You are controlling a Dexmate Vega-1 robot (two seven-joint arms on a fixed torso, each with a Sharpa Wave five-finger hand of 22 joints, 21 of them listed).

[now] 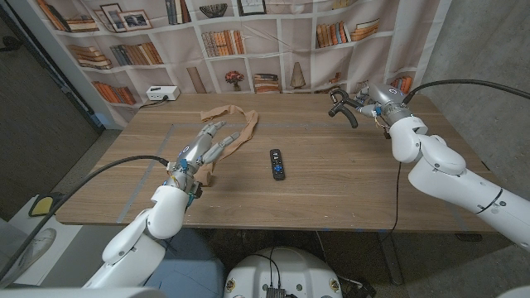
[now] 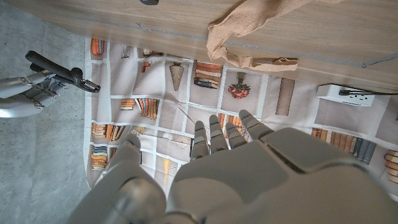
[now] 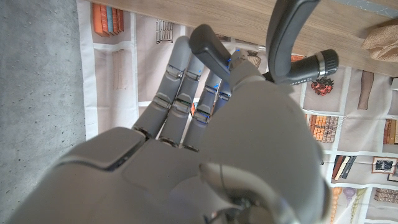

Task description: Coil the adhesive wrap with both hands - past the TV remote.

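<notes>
The adhesive wrap (image 1: 243, 126) is a tan, crumpled band lying in a loose loop on the wooden table (image 1: 331, 178), left of centre and toward the far side. It shows again in the left wrist view (image 2: 245, 31), and one end shows in the right wrist view (image 3: 382, 36). The black TV remote (image 1: 277, 164) lies mid-table, to the right of the band. My left hand (image 1: 204, 147) hovers at the band's near-left stretch, fingers spread and holding nothing. My right hand (image 1: 354, 103) is raised over the far right of the table, fingers curled around a black curved handle.
A white box (image 1: 163, 93) with a cable stands at the table's far left corner (image 2: 344, 94). A printed bookshelf backdrop (image 1: 273, 41) hangs behind the table. Black cables trail from both arms.
</notes>
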